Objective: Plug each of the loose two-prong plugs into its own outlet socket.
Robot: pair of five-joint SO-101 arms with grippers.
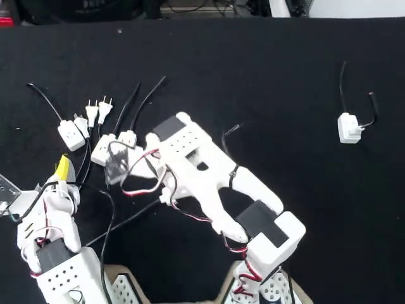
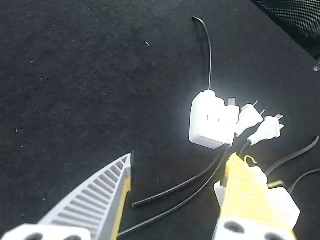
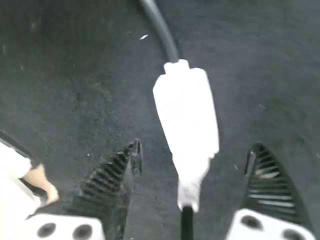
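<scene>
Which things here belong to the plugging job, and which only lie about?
For the job: three loose plugs, left socket, middle socket at the right end effector, far socket.
Lying about: cables behind the table, red thing at its corner.

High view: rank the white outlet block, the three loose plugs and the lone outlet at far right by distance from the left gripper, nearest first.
1. The white outlet block, just ahead of the left gripper, at the table's left.
2. The three loose plugs, just beyond that block.
3. The lone outlet, far across on the right.
</scene>
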